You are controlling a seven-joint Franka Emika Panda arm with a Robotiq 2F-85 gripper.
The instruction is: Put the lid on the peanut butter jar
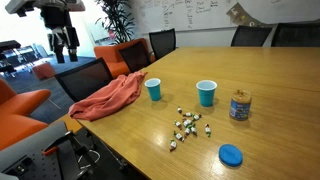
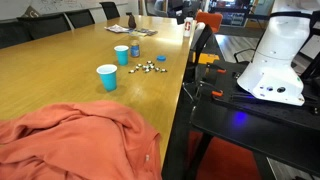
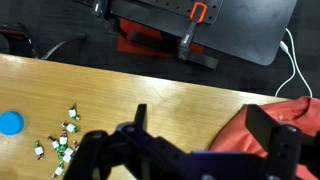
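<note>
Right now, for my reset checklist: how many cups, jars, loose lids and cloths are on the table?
Blue cups: 2
Peanut butter jar: 1
Blue lid: 1
Orange-red cloth: 1
Total: 5
Far-end clutter too small to tell.

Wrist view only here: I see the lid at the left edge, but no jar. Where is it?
Observer: The jar stands upright on the table, near the lid but apart from it.
Operator: Anything else standing that I can't see?
Observer: Two cups, upright, between the cloth and the jar.
</note>
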